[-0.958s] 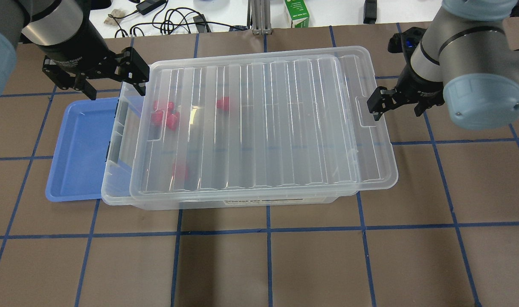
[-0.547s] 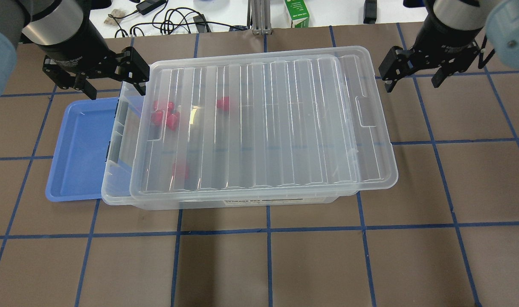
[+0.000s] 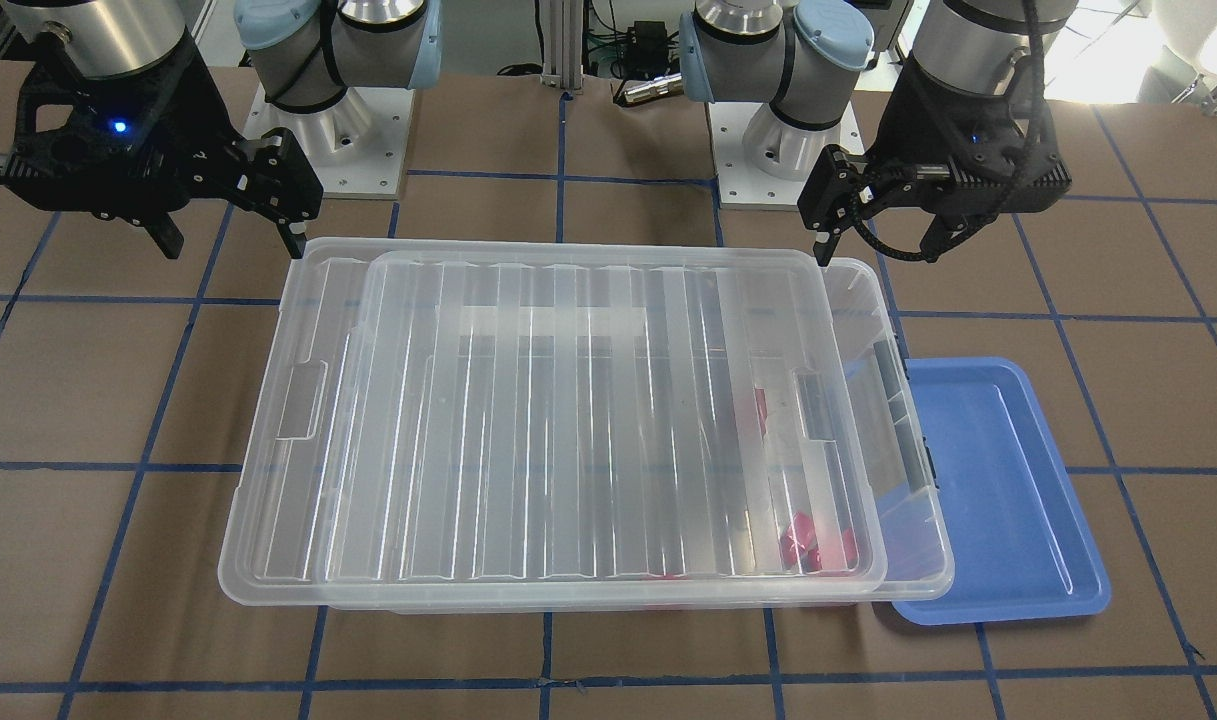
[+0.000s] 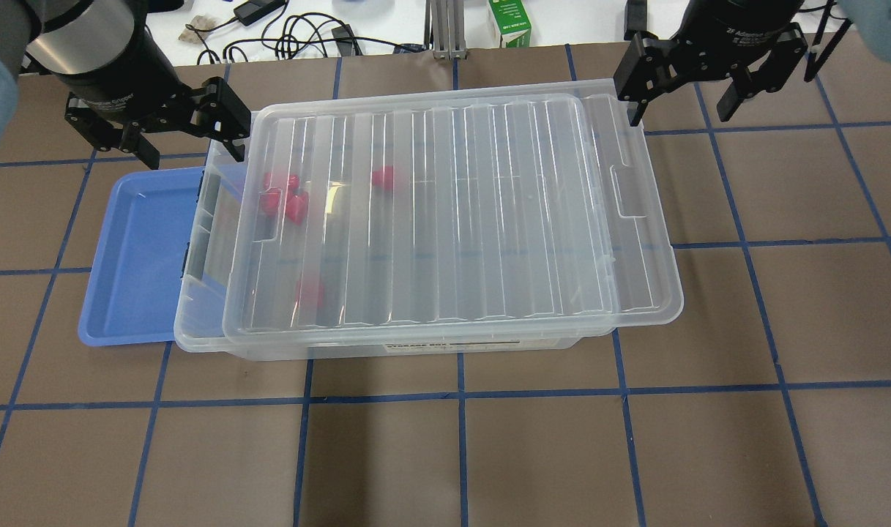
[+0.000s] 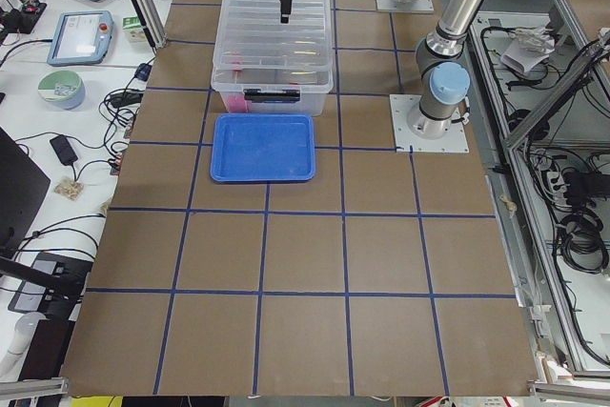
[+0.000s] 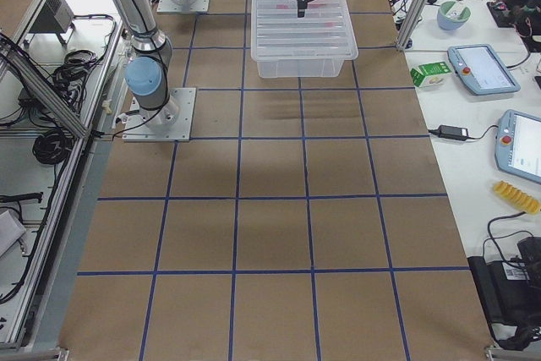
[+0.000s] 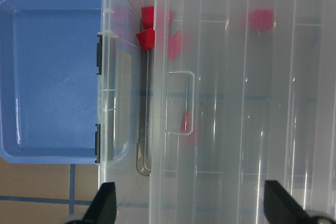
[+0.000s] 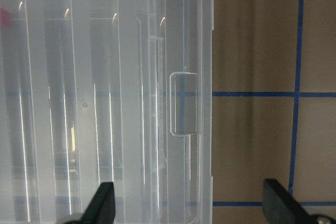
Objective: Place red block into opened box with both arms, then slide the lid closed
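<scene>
The clear box (image 4: 196,326) stands mid-table with the ribbed lid (image 4: 452,219) lying on it, shifted toward my right side, so a strip at the box's left end (image 7: 123,77) is uncovered. Several red blocks (image 4: 383,178) lie inside, seen through the lid, most near the left end (image 7: 146,38). My left gripper (image 4: 192,143) hangs open and empty over the box's far left corner. My right gripper (image 4: 679,110) hangs open and empty above the lid's far right corner; the lid's tab (image 8: 184,103) shows below it in the right wrist view.
A blue tray (image 4: 138,256) lies flat, beside the box's left end. Cables, a green carton (image 4: 509,22) and devices sit on the white bench beyond the table's far edge. Brown matting with blue tape lines surrounds the box.
My right gripper has drawn away from the lid's right tab and swung back to the far right corner. The left gripper, lid and blocks have barely moved.
</scene>
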Robot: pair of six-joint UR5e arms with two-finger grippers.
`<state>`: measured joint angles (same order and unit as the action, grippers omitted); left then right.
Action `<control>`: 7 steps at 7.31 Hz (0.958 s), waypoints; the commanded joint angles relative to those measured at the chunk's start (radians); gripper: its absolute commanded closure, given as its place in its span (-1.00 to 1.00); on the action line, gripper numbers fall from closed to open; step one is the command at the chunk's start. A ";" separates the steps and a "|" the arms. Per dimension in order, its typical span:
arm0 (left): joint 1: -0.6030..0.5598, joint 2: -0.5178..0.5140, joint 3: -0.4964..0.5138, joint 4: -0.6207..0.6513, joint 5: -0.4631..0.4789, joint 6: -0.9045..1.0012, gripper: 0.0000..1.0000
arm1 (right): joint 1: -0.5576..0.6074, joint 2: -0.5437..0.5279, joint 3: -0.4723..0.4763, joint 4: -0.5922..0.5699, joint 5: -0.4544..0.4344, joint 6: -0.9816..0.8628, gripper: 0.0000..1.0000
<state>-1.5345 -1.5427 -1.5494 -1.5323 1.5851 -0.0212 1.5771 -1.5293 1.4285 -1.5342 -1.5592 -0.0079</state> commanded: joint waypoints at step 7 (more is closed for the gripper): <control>-0.001 0.004 -0.005 0.000 -0.001 0.001 -1.00 | 0.001 0.005 0.013 -0.012 0.002 0.005 -1.00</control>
